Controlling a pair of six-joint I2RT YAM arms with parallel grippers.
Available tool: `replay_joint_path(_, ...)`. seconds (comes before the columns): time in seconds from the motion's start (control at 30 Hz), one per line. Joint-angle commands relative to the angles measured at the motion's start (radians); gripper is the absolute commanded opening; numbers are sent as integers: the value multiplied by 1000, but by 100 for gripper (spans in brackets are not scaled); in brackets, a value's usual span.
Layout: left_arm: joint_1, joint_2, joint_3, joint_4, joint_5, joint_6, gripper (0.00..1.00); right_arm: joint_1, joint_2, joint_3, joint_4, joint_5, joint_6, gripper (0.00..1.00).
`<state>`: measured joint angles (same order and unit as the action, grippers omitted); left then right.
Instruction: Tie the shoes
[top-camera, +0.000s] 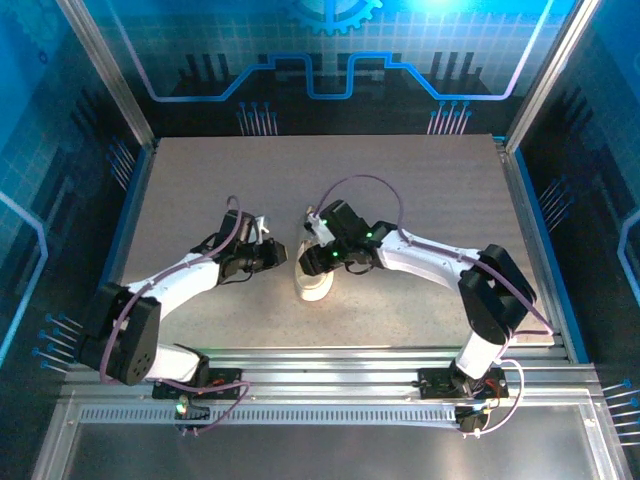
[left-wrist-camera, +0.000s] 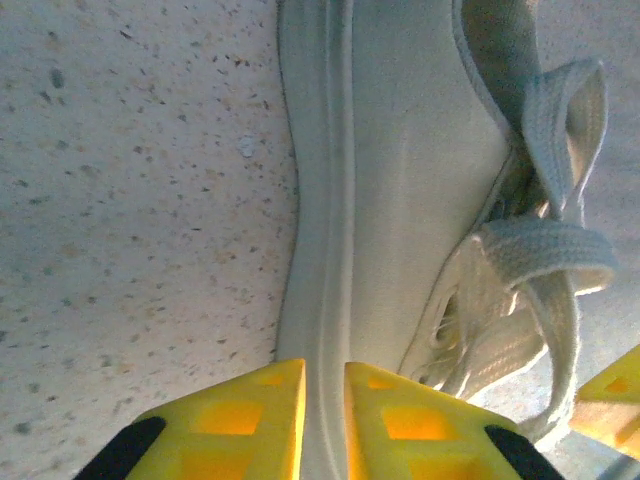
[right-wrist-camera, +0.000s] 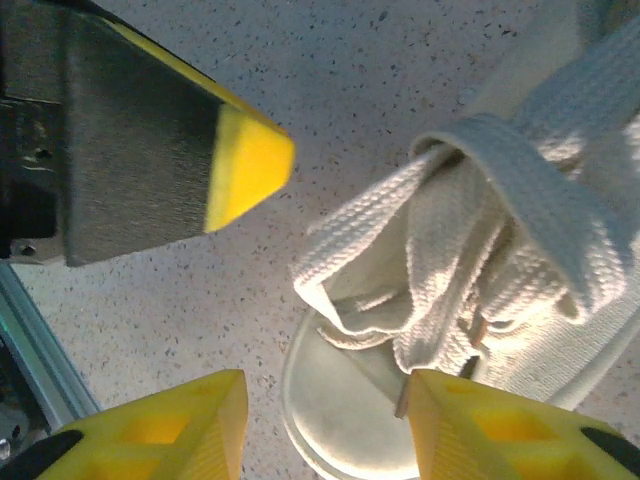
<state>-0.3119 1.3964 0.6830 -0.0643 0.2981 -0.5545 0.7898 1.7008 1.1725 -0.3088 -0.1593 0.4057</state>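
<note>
The shoe (top-camera: 316, 283) is lying on the surface (top-camera: 200, 200), long axis running 12 to 6. You are holding the right jaws released over its laces (right-wrist-camera: 450, 240), nearest. The left jaws, at its 9, are nearly clenched; between them I see the shoe's side.

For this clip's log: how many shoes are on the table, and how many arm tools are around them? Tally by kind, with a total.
White sneaker: 1
Tools: 2 (left tool, right tool)
Total: 3
</note>
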Motion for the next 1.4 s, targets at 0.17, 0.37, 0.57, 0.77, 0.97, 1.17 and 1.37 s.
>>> replay_joint_path(0.17, -61, 80, -16, 149, 79, -102, 14, 22, 50, 14, 37, 67, 47, 52)
replay_joint_path(0.37, -61, 105, 7, 154, 91, -116, 11, 30, 74, 37, 19, 80, 35, 53)
replay_joint_path(0.57, -63, 135, 6, 208, 141, -159, 7, 32, 92, 49, 19, 74, 35, 53)
replay_joint_path(0.77, -70, 155, 7, 246, 175, -189, 5, 33, 106, 59, 6, 79, 28, 50)
replay_joint_path(0.97, -70, 154, 13, 259, 201, -195, 4, 30, 82, 61, -26, 119, 20, 47)
replay_joint_path(1.17, -77, 147, 25, 284, 230, -221, 3, 18, 28, 47, -63, 144, 15, 59)
replay_joint_path(1.37, -97, 154, 43, 282, 233, -239, 3, -15, -33, -9, -37, 110, 41, 52)
